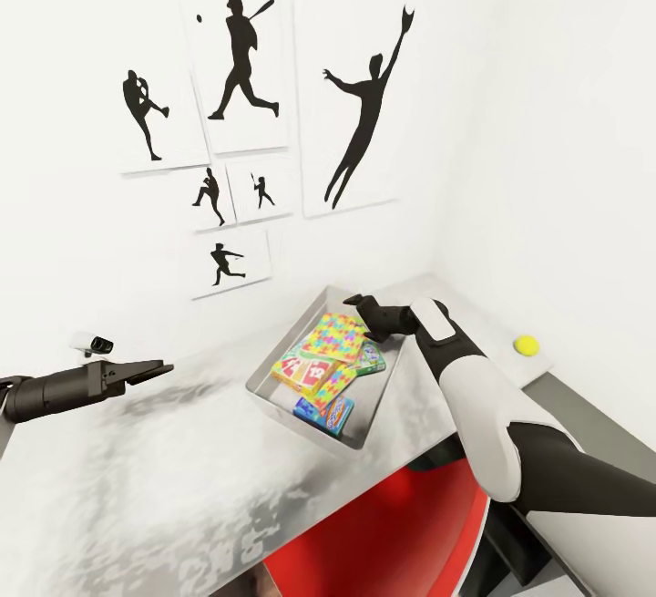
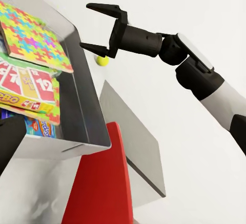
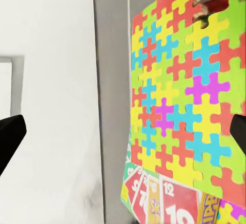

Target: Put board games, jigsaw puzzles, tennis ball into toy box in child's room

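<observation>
The right gripper (image 1: 354, 302), jaws spread and empty, hovered over the far rim of the toy box (image 1: 364, 432), which held a puzzle (image 1: 334, 337) atop the games (image 1: 314, 375), while the ball (image 1: 526, 345) lay apart on the table (image 1: 137, 478) and the left gripper (image 1: 150, 369) hung open.

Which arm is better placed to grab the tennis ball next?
Right. Its open end effector hovers over the toy box, nearer the tennis ball; the left end effector sits across the table.
</observation>
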